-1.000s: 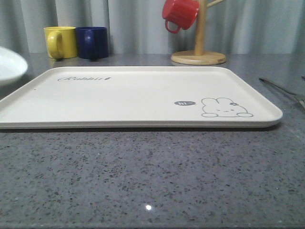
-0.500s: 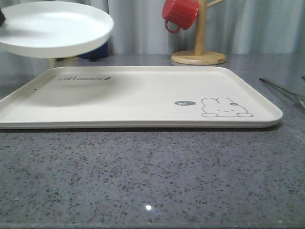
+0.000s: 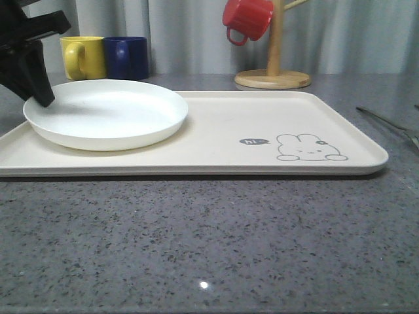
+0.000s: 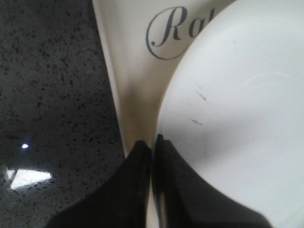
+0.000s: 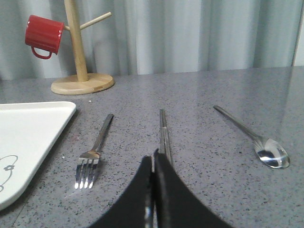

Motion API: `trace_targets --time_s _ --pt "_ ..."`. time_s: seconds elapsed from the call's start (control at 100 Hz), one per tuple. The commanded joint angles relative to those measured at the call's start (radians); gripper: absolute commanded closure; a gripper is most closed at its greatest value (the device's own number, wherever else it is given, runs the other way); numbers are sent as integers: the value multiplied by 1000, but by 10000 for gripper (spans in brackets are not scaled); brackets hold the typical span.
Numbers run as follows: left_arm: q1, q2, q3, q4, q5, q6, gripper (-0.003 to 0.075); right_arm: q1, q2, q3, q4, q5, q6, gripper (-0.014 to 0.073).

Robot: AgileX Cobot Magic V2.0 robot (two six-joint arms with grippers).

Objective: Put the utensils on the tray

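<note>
The cream-white tray (image 3: pixel 262 118) with the rabbit drawing lies mid-table. A white plate (image 3: pixel 108 114) rests on its left part. My left gripper (image 3: pixel 44 99) is starting to open at the plate's left rim; in the left wrist view its fingertips (image 4: pixel 153 142) are at the rim of the plate (image 4: pixel 237 118) on the tray (image 4: pixel 133 71). To the right of the tray (image 5: pixel 28 128) the utensils lie on the counter: a fork (image 5: pixel 95 147), a pair of chopsticks (image 5: pixel 164 130) and a spoon (image 5: pixel 251 135). My right gripper (image 5: pixel 153 159) is shut, just over the chopsticks' near end.
A yellow mug (image 3: pixel 84 57) and a dark blue mug (image 3: pixel 127 57) stand behind the tray's left end. A wooden mug tree (image 3: pixel 273 69) with a red mug (image 3: pixel 247 19) stands at the back. A utensil handle (image 3: pixel 386 121) shows at the right edge. Grey curtains close the back.
The plate came in from the left, hung above the tray's left end, and now rests on the tray, covering the script. The left gripper has come into view.
</note>
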State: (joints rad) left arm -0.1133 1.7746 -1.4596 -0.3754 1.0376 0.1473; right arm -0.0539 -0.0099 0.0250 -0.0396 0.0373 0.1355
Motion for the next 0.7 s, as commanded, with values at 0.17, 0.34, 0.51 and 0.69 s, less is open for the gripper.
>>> trace_targets --time_s 0.17,0.34,0.51,0.69 --pt "-8 -44 -43 14 -61 1 449 -6 -17 3 -10 -81 -1 655" --pt "-8 -73 -62 167 -83 -97 661 -6 -17 3 -10 -81 -1 655" --pt "-12 -165 -57 298 -135 -130 740 -6 -17 3 -10 -81 -1 655" --pt "-12 -290 39 305 -250 -130 739 -6 -17 3 -10 -81 -1 655"
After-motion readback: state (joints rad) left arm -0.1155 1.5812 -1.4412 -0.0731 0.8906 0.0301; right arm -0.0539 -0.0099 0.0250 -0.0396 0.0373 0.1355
